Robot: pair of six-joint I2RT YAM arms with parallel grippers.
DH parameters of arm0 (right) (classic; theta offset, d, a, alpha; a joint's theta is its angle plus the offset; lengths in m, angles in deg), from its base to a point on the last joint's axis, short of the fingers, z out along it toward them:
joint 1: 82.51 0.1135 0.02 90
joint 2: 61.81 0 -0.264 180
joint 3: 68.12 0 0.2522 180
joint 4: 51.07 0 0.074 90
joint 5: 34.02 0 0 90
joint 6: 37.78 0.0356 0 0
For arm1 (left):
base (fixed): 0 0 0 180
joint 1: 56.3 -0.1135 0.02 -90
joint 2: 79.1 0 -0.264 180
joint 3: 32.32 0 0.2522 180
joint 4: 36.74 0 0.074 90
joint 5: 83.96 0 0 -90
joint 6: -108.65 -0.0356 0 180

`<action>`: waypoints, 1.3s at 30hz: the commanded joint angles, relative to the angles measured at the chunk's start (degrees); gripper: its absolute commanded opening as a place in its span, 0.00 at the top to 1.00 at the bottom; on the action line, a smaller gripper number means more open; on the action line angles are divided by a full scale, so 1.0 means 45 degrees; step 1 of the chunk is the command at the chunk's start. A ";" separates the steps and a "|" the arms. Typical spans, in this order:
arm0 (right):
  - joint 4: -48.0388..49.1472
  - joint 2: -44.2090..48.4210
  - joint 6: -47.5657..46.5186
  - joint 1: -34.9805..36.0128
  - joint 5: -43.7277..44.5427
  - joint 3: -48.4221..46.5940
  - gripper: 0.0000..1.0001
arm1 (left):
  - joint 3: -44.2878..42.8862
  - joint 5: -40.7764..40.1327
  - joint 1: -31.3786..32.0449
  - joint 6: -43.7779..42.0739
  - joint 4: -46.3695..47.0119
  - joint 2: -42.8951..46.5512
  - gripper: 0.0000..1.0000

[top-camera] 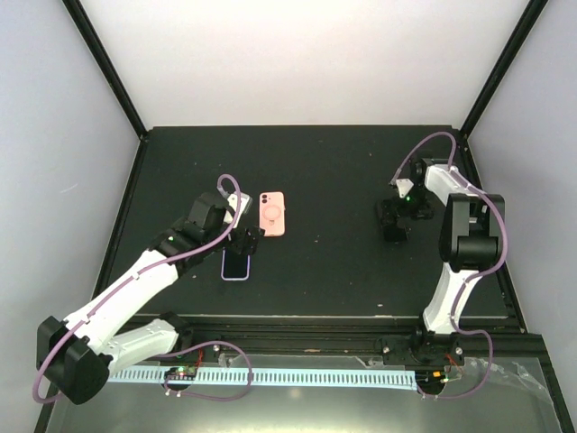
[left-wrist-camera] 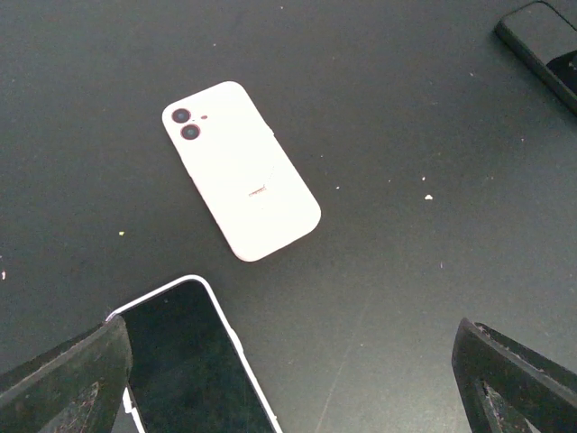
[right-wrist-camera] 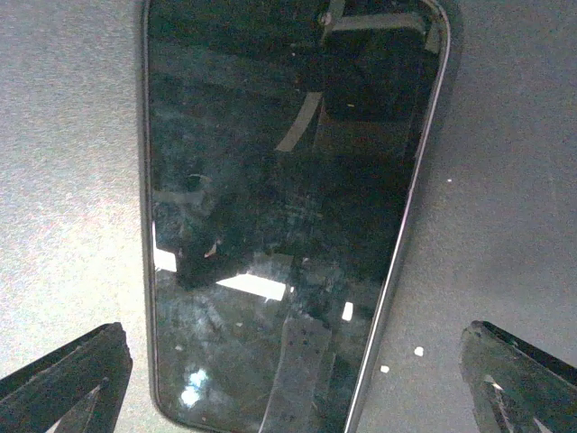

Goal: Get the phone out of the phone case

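Nearest the arm bases, toward 7 o'clock from the middle of the black table (top-camera: pixel 325 171), a white-rimmed phone (top-camera: pixel 235 264) lies dark screen up, its long side running near to far. Just at its far end, at 12 o'clock from it, the left gripper (top-camera: pixel 245 242) hangs with its jaws spread as wide as they go and nothing between them. In the wrist view one of its fingers (left-wrist-camera: pixel 68 383) overlaps the phone's corner; whether it touches cannot be told.

Farther on, at about 1 o'clock from that gripper and near it, the phone case (top-camera: pixel 272 214) lies flat on the table, back up, apart from both grippers and from the white-rimmed phone. From above it is salmon pink with a pale ring on its back. The left wrist view bleaches it almost white and shows two dark round spots in its camera corner. Whether a phone sits inside it cannot be told.

At 3 o'clock from the case and well apart from it, the right gripper (top-camera: pixel 394 225) points down over a black slab (right-wrist-camera: pixel 279 207) that lies glossy face up. Its fingers (right-wrist-camera: pixel 68 383) stand wide open on either side of the slab's end and grip nothing. The slab rests on the table between them, clear of both.
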 commanded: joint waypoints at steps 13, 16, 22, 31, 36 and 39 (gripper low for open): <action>-0.0464 -0.1889 -0.0246 0.1194 -0.0775 -0.1730 0.00 | -0.0087 0.0177 -0.0103 0.0170 -0.0130 -0.0288 0.01; -0.0411 -0.1833 -0.0563 0.2021 -0.0720 -0.1679 0.00 | -0.0052 0.0176 -0.0089 0.0189 -0.0104 -0.0215 0.01; 0.0068 -0.0806 -0.1425 0.4001 0.0675 -0.0478 0.00 | -0.0067 0.0253 -0.0089 0.0209 -0.0111 -0.0219 0.01; 0.0841 0.0053 -0.1385 0.5484 0.3117 0.0773 0.00 | -0.0068 0.0333 -0.0092 0.0228 -0.0090 -0.0218 0.01; 0.0369 -0.0034 -0.1003 0.5231 0.1511 -0.0011 0.00 | -0.0052 0.0332 -0.0106 0.0228 -0.0089 -0.0244 0.01; 0.0074 -0.0425 -0.0899 0.5060 0.0265 -0.0831 0.00 | -0.0054 0.0333 -0.0089 0.0227 -0.0092 -0.0298 0.01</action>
